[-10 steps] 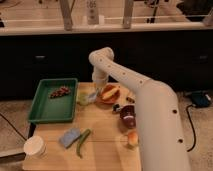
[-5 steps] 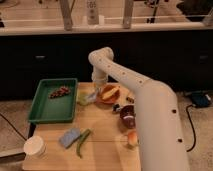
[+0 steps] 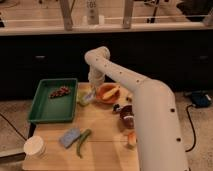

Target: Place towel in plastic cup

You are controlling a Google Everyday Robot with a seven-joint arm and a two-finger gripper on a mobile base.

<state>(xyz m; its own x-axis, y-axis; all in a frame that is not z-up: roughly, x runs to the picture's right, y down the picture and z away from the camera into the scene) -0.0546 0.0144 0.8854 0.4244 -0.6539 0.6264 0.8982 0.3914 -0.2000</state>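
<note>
My gripper (image 3: 91,91) hangs down at the far edge of the wooden table (image 3: 105,150), just right of the green tray. It is at or on a pale crumpled thing (image 3: 84,98) that looks like the towel; I cannot tell if it touches it. The plastic cup (image 3: 34,147) is white and stands upright at the table's front left corner, far from the gripper.
A green tray (image 3: 42,107) with dark red bits (image 3: 59,92) sits at the left. An orange bowl (image 3: 107,93) is right of the gripper. A blue pad (image 3: 70,136) and a green pod (image 3: 82,142) lie in front. A dark bowl (image 3: 127,116) and an orange item (image 3: 131,139) sit beside my arm.
</note>
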